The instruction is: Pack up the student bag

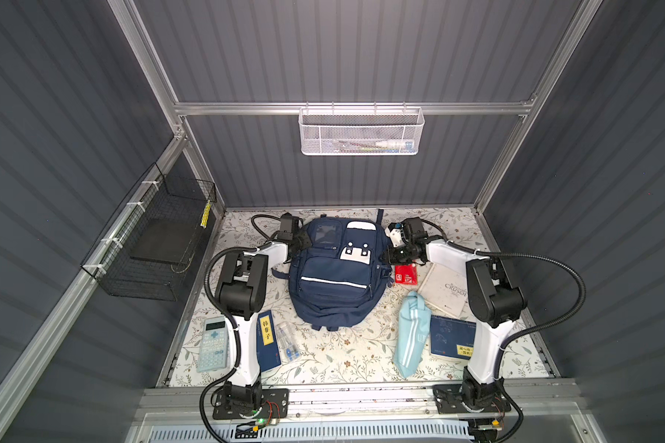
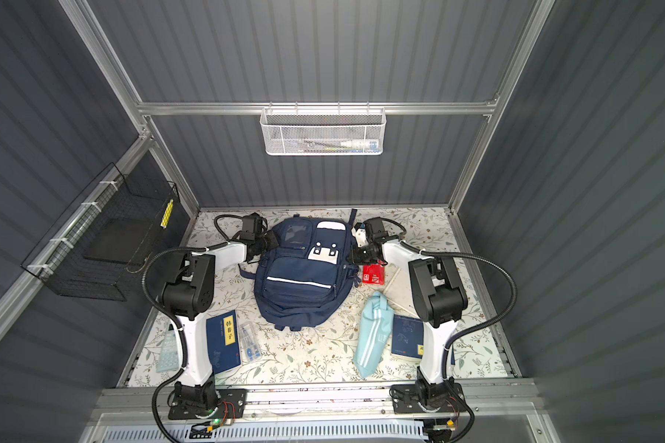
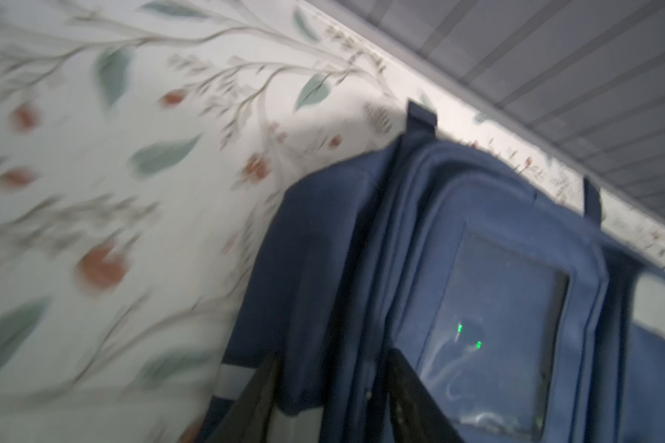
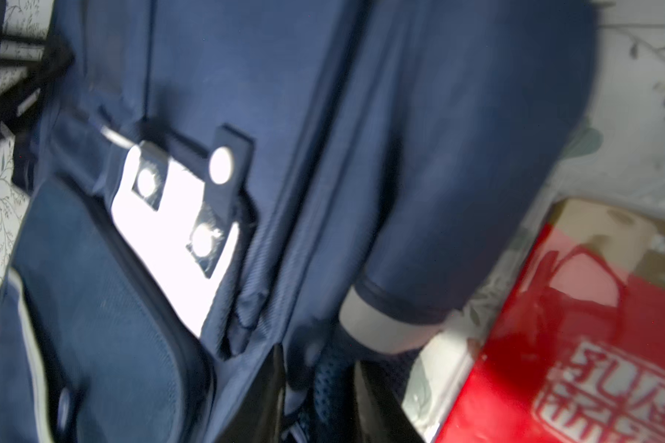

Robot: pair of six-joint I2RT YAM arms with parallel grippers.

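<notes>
Left fingers (image 3: 252, 402): dark and very close to the wrist camera, one on each side of a thick blue fold. I cannot tell if they squeeze it.
Right fingers (image 4: 377, 410): one on each side of a netted blue bit of the bag. I cannot tell if they pinch it.
Student bag (image 1: 334, 276): lies flat, front up, in the middle of the flowery table (image 1: 342, 356), near the back wall.
Left gripper (image 1: 300, 242): at the bag's left side, up near its top.
Right gripper (image 1: 384, 257): at the bag's right side, just above the red packet (image 1: 406, 275).
Step, I think: hold both sides so the bag can be lifted or opened.
Doing it well: catch plenty of cloth, grip both sides alike, pull gently together, and keep off the red packet.
Writing: the blue book (image 1: 267, 339) says 韩非子 on a yellow strip. The white book (image 1: 448, 291) shows "CRUSO", and the arm hides the rest. The red packet's white print is too blurry to read.
</notes>
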